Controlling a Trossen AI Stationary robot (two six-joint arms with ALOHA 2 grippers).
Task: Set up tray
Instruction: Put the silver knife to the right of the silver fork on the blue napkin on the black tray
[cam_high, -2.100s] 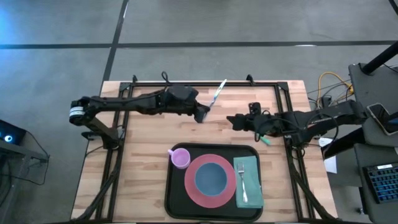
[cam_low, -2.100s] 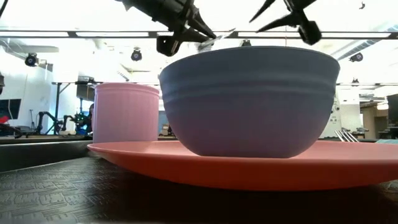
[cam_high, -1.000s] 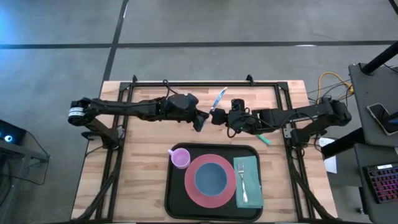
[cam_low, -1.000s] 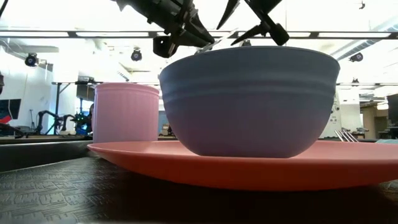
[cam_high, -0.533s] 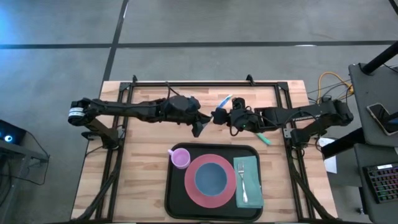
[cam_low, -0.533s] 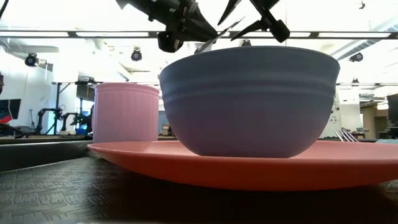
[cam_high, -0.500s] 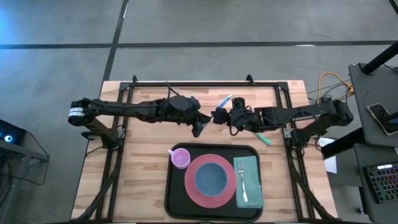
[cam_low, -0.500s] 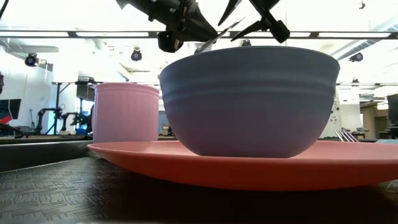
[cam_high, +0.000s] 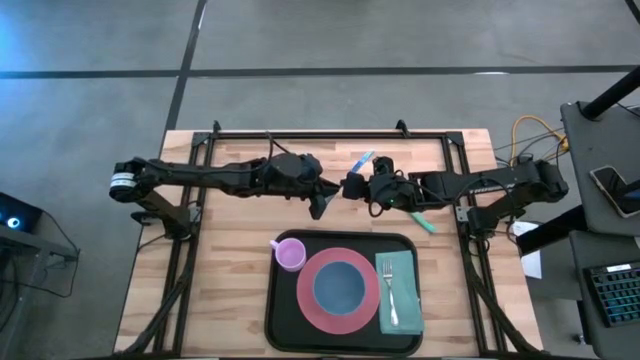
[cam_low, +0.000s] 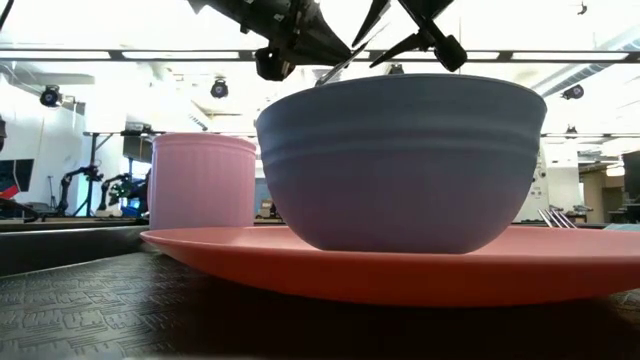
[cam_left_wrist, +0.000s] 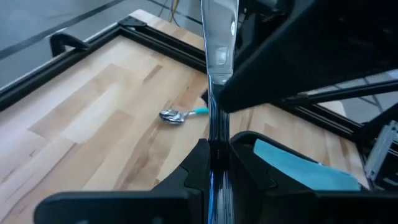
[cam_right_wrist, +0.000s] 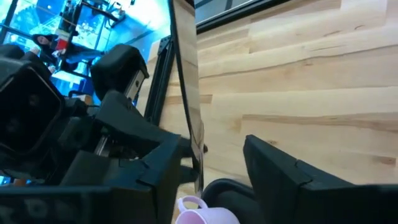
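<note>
mid-air handover of a slim all-steel knife above the bench centre, at 12 o'clock from the large black rectangular tray (cam_high: 278, 310). left gripper (cam_high: 322, 197) jaws narrow, clamped on the blade; right gripper (cam_high: 352, 186) jaws spread either side of it, not yet closed. best to close the right jaws squarely before loosening the left. tray at the bench's 6 o'clock edge, bare strip at 3 o'clock beside the teal folded napkin (cam_high: 400, 291). clear wood at 9 o'clock; teal-handled spoon (cam_high: 424, 222) at 2 o'clock.
</note>
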